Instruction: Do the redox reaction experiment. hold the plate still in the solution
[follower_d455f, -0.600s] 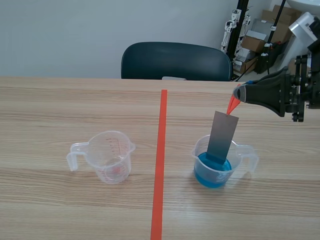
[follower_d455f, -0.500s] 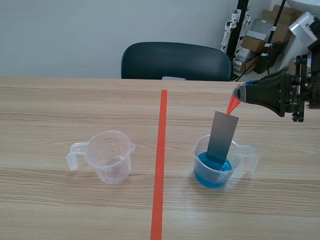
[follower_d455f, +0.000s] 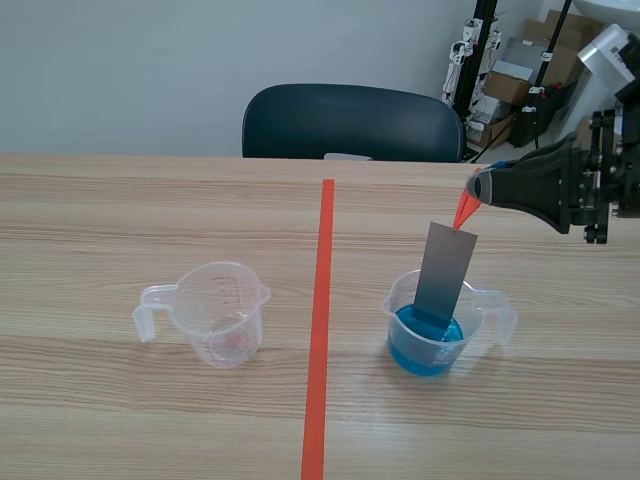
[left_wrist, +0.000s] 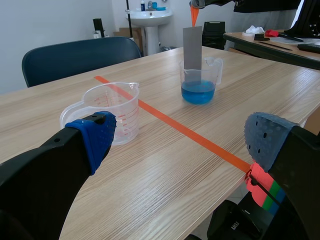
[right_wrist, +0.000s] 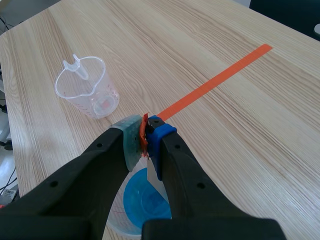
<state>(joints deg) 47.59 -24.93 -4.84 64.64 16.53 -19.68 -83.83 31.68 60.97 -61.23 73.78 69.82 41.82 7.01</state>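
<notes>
A grey metal plate (follower_d455f: 445, 272) with an orange-red tab at its top stands tilted in a clear measuring cup (follower_d455f: 443, 325) of blue solution, its lower end dipped in the liquid. My right gripper (follower_d455f: 474, 190) is shut on the orange tab above the cup. In the right wrist view the gripper (right_wrist: 144, 132) pinches the tab, with the plate (right_wrist: 154, 179) hanging down into the blue solution (right_wrist: 142, 200). The left wrist view shows the cup (left_wrist: 200, 81) and plate (left_wrist: 192, 48) far ahead of my left gripper (left_wrist: 180, 137), which is open and holds nothing.
An empty clear measuring cup (follower_d455f: 213, 312) with red markings stands left of the orange tape line (follower_d455f: 319, 320). A dark chair (follower_d455f: 350, 122) sits behind the table's far edge. Boxes and equipment stand at the back right.
</notes>
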